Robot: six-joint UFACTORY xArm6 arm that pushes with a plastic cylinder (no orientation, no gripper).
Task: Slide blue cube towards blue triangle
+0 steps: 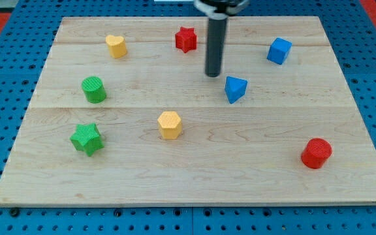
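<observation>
The blue cube sits near the board's top right. The blue triangle lies below and to the left of it, near the board's middle. My tip is at the end of the dark rod coming down from the view's top. It stands just left of and slightly above the blue triangle, with a small gap between them. It is well to the left of the blue cube and touches no block.
A red star and a yellow heart-like block lie along the top. A green cylinder and green star are at the left. A yellow hexagon is near the middle, a red cylinder at bottom right. The wooden board has blue pegboard around it.
</observation>
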